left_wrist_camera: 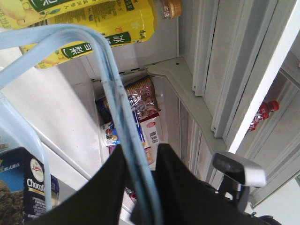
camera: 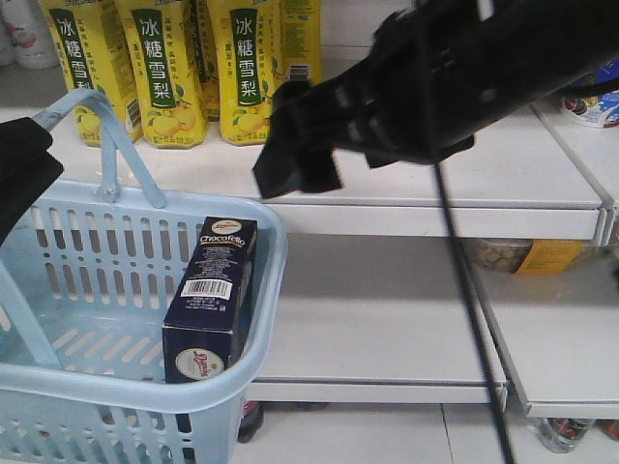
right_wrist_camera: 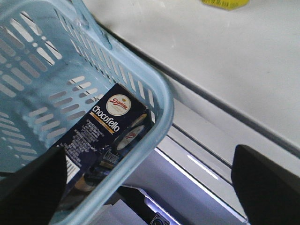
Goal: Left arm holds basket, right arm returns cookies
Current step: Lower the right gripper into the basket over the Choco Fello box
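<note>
The pale blue basket (camera: 116, 387) hangs at lower left before the shelves. The navy Chocofelo cookies box (camera: 211, 295) leans inside it against the right wall; it also shows in the right wrist view (right_wrist_camera: 101, 131) and at the left wrist view's lower left (left_wrist_camera: 33, 185). My left gripper (left_wrist_camera: 140, 161) is shut on the basket's handle (left_wrist_camera: 119, 101); in the front view only its black edge (camera: 21, 174) shows. My right gripper (camera: 295, 164) hovers above and right of the basket, over the shelf edge. Its fingers (right_wrist_camera: 267, 183) stand wide apart, holding nothing.
Yellow drink bottles (camera: 160, 68) stand in a row on the upper white shelf (camera: 503, 184). A lower white shelf (camera: 387, 319) lies right of the basket. A thin black cable (camera: 469, 309) hangs down from the right arm. Packaged snacks (left_wrist_camera: 140, 101) sit on a lower shelf.
</note>
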{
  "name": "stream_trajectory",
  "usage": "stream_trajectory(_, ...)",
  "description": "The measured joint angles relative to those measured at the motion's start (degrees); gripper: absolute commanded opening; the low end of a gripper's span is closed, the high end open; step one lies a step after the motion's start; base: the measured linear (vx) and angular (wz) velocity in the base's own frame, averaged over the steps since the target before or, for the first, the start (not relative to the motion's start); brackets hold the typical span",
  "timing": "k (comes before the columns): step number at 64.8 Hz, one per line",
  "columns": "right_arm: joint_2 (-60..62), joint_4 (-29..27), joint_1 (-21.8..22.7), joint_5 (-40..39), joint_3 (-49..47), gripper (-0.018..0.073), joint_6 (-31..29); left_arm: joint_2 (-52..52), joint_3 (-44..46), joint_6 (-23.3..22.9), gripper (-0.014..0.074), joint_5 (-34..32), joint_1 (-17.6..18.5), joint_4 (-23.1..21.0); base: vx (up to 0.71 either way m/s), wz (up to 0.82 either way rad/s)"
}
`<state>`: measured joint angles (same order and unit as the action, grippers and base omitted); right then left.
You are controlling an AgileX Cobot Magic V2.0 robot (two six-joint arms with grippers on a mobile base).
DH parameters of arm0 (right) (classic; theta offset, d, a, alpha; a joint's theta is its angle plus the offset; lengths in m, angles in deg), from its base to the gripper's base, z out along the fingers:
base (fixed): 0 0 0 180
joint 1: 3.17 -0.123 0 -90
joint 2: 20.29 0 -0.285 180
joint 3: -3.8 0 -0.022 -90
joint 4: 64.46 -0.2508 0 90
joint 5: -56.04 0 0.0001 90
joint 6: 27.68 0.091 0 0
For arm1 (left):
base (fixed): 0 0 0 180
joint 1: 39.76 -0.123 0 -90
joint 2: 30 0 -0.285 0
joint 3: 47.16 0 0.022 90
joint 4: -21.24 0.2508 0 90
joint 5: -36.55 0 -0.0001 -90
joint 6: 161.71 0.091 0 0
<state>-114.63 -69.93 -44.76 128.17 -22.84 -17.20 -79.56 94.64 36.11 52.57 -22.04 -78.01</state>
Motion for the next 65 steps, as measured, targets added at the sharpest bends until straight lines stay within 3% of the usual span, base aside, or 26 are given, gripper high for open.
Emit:
stream_trajectory(12,-4.37,6.95,-7.01,0.00,-3.06,0.0651,12.31,0.00,0.00,0.00,-0.0006,0.00,0.00,-0.04,0.00,0.00)
stream_trajectory(25,-6.95,7.49,-7.81,0.10,-5.56,0.0645,20.38,0.00,0.00,0.00,-0.0006,0.00,0.00,-0.04,0.00,0.00)
stream_trajectory(65,-11.86,5.47,-9.99,-1.13,-5.64,0.0624,23.71,0.00,0.00,0.00,-0.0006,0.00,0.00,-0.04,0.00,0.00)
